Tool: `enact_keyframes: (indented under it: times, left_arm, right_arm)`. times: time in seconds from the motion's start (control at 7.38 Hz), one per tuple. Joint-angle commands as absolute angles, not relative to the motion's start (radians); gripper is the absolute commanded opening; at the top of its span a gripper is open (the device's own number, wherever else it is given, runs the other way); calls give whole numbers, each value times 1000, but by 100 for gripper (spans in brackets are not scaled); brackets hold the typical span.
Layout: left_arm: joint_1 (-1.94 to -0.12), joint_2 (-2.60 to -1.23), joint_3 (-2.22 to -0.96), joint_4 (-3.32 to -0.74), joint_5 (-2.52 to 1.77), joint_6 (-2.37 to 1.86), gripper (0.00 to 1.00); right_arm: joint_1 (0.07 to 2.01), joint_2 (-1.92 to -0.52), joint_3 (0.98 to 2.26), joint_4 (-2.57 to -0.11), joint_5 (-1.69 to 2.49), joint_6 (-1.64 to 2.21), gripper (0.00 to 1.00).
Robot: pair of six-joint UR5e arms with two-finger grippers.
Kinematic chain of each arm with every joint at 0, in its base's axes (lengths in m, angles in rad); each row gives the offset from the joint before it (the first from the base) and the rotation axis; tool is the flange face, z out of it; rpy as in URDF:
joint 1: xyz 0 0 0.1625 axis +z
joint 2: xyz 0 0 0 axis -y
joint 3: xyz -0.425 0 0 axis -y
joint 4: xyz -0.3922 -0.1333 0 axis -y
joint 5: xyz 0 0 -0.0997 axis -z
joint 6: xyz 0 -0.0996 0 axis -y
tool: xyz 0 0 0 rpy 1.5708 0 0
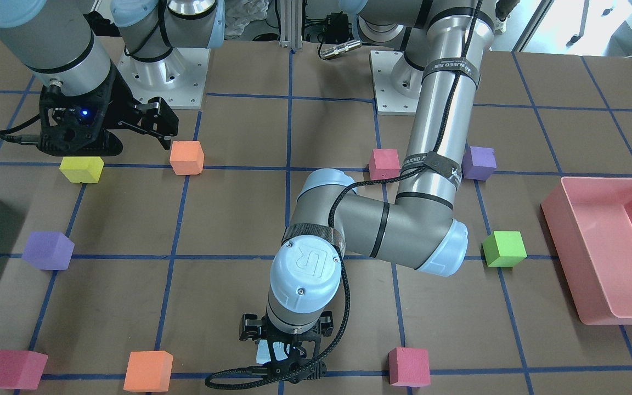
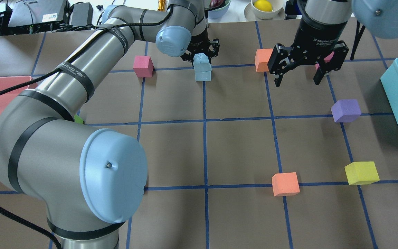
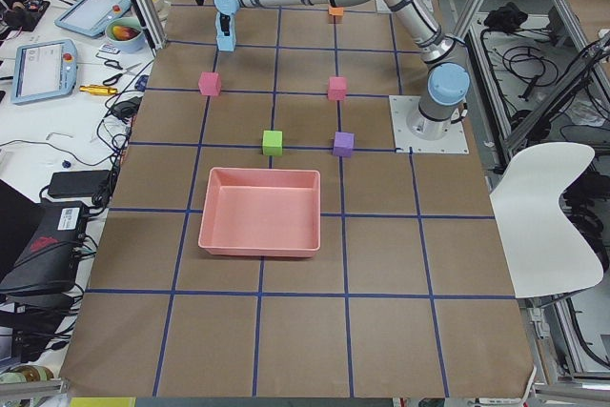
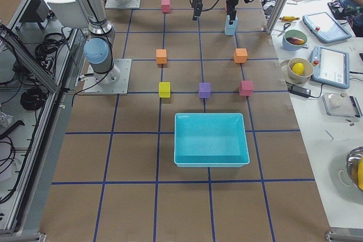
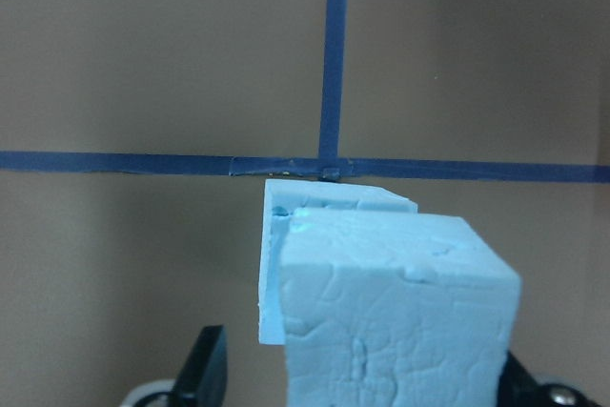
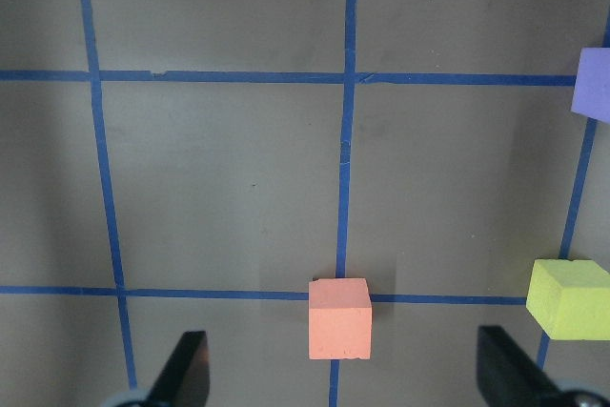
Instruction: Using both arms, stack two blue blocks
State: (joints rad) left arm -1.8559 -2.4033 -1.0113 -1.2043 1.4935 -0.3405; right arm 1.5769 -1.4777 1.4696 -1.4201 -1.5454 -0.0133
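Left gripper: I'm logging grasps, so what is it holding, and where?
The left gripper holds nothing; its fingers are open around the upper blue block, which rests on the lower blue block. The right gripper holds nothing.

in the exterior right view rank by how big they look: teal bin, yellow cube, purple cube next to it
1. Teal bin, by far the largest.
2. Yellow cube and purple cube look alike in size, so no ranking between them.

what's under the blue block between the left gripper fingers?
The second blue block, offset slightly; the upper blue block sits between the left gripper fingers. Their contact face is hidden.

The right pincer (image 2: pixel 299 74) body reads "2F Adaptive".
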Motion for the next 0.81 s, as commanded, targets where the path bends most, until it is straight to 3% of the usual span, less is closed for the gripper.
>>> enact_keyframes:
  times: [0.0,0.68]
  left_arm:
    - [-1856,-2402,-1012,-1196,1493,-338,100]
    - [-1830,-2297,-1006,-1306,1494,-325,100]
  right_arm:
    - [1543,-1479,1468,-1424,-1546,-17,100]
    - [1540,-1480,1470,-1416,-1566,-14,100]
